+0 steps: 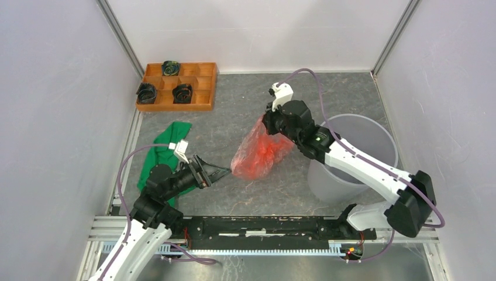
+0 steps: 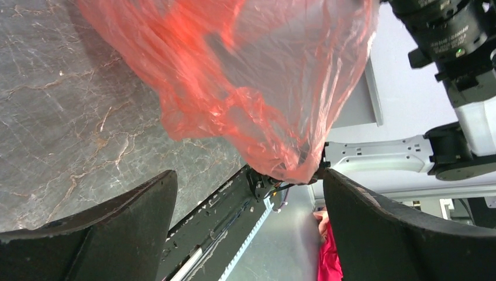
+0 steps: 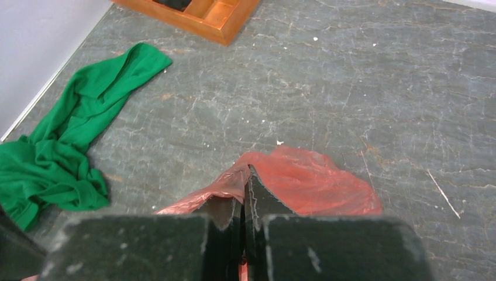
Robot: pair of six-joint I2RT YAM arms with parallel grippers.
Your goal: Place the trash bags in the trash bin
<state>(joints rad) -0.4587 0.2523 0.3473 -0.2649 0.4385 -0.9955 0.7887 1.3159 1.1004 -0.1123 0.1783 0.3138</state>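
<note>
The red-orange trash bag (image 1: 257, 153) hangs over the table centre, its lower end near the surface. My right gripper (image 1: 267, 120) is shut on its top edge; in the right wrist view the bag (image 3: 319, 181) bunches around the closed fingertips of that gripper (image 3: 245, 175). My left gripper (image 1: 221, 172) stands open just left of the bag's lower end. In the left wrist view the bag (image 2: 251, 88) hangs ahead of and above that gripper (image 2: 248, 175), apart from both fingers. The pale grey trash bin (image 1: 325, 182) stands upright to the right, under the right arm.
A green cloth (image 1: 166, 146) lies crumpled at the left, beside the left arm, also in the right wrist view (image 3: 64, 152). A brown wooden tray (image 1: 175, 107) with black rolls (image 1: 146, 92) sits at the back left. White walls close in three sides.
</note>
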